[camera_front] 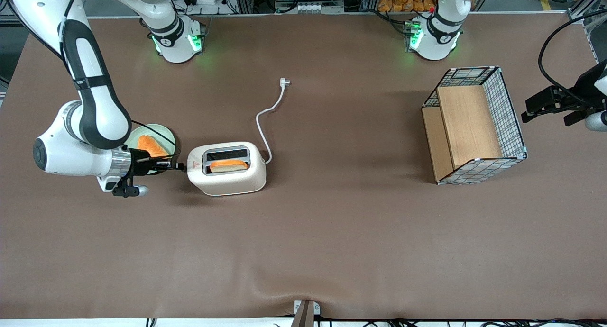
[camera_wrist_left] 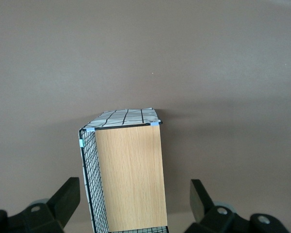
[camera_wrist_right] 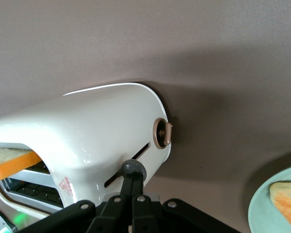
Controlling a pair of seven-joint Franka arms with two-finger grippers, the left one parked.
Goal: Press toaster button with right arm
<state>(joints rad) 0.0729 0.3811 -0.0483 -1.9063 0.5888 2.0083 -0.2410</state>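
Note:
The cream-white toaster (camera_front: 226,168) stands on the brown table with an orange-crusted toast slice (camera_front: 228,165) in its slot nearer the front camera. The right arm (camera_front: 90,104) reaches low at the toaster's narrow end. My gripper (camera_front: 178,166) is shut, fingers pressed together, pointing at that end. In the right wrist view the toaster's end (camera_wrist_right: 102,136) shows a lever slot with the grey round button (camera_wrist_right: 132,168). The gripper's (camera_wrist_right: 132,179) closed fingertips touch the button. A copper dial (camera_wrist_right: 161,133) sits beside the slot.
A pale green plate (camera_front: 166,133) with another toast slice (camera_front: 151,146) lies under the gripper's wrist; it also shows in the right wrist view (camera_wrist_right: 262,208). The white cord (camera_front: 265,123) runs to a plug (camera_front: 284,82). A wire basket with wooden boards (camera_front: 474,123) stands toward the parked arm's end.

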